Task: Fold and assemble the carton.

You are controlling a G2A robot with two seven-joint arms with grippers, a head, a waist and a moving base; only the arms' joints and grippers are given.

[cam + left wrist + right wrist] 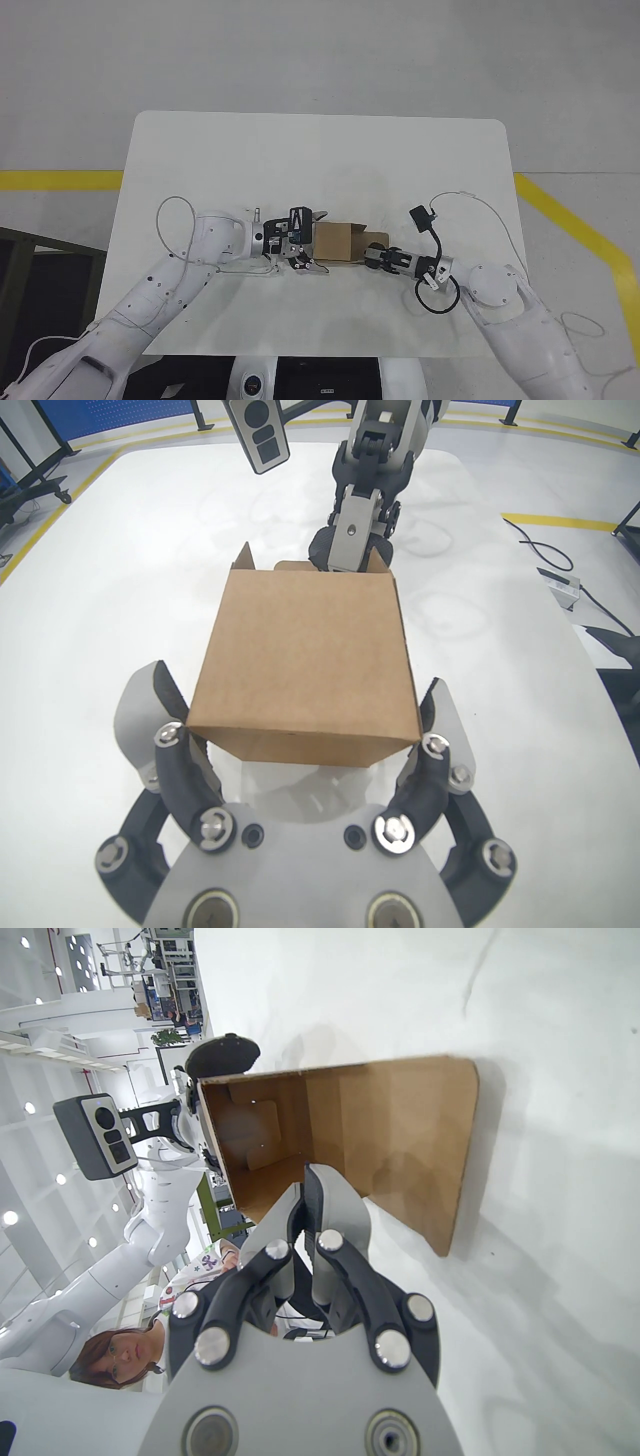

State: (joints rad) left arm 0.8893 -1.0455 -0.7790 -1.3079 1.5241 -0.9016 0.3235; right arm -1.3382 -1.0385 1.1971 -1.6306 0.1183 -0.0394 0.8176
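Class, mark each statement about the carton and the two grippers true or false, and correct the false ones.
1. The carton lies on the table between the left gripper and the right gripper. True.
2. The left gripper is shut tight. False: it is open, with its fingers on either side of the carton's closed end.
3. The carton's end facing the right gripper is open. True.
4. The carton is a flat sheet. False: it is set up as a box.
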